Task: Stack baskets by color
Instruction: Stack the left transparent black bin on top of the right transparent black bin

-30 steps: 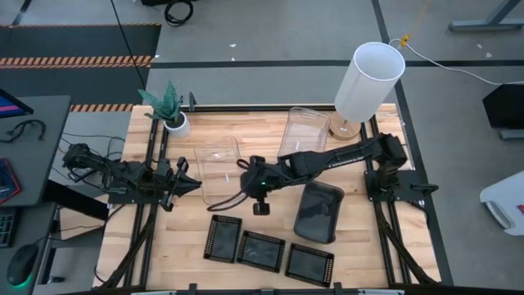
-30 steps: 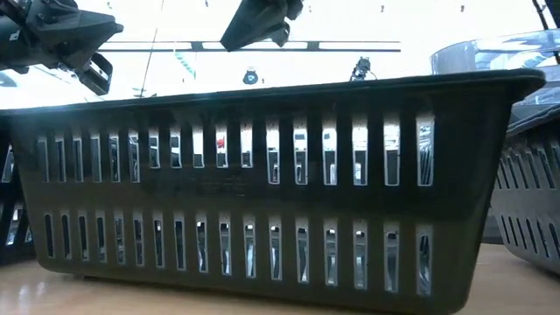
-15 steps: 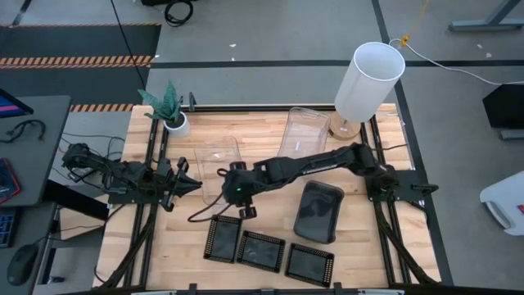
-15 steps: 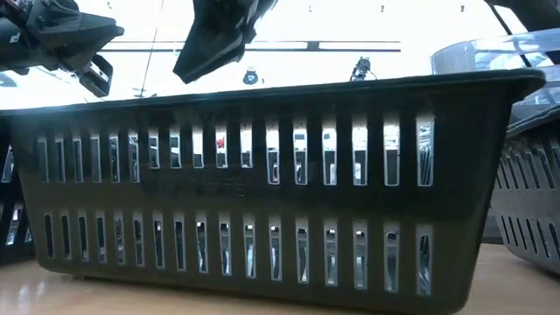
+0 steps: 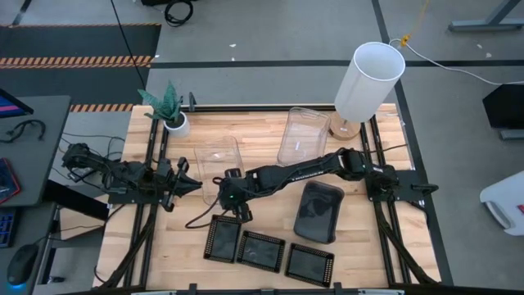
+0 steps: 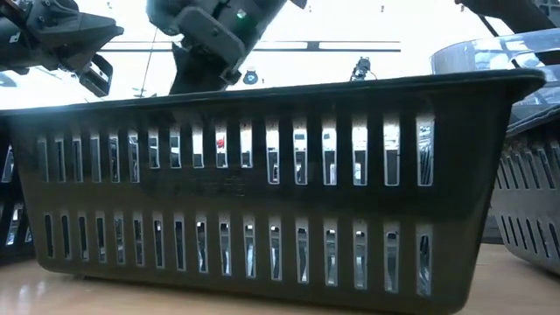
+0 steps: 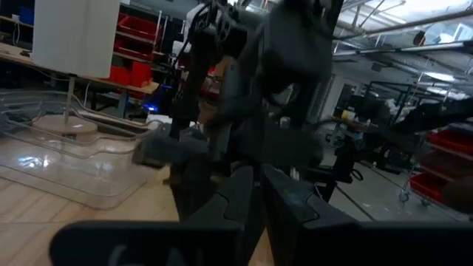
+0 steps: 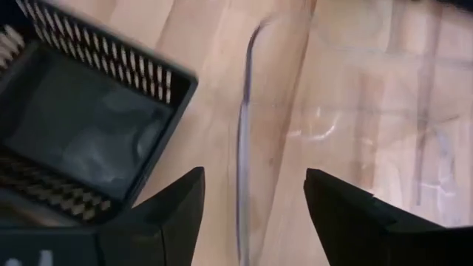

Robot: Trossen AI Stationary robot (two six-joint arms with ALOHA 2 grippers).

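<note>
Right jaws apart astride clear basket (image 8: pixel 355 111) rim, fingertips in view

In the low view, a black slotted basket (image 6: pixel 271 188) filled nearly the whole picture and hid most of the counter behind it; its left end and bottom corner were cut off by the picture's edge. A grey basket (image 6: pixel 529 175) at the right edge showed only in part. The right arm's gripper showed above the black basket's rim there.

In the left wrist view, the other arm (image 7: pixel 251 89) was blurred, and the clear bin (image 7: pixel 74 159) was cut off at the picture's edge.

In the right wrist view, a black mesh tray (image 8: pixel 81 125) and a clear bin's rim (image 8: pixel 244 162) were both cropped.
</note>
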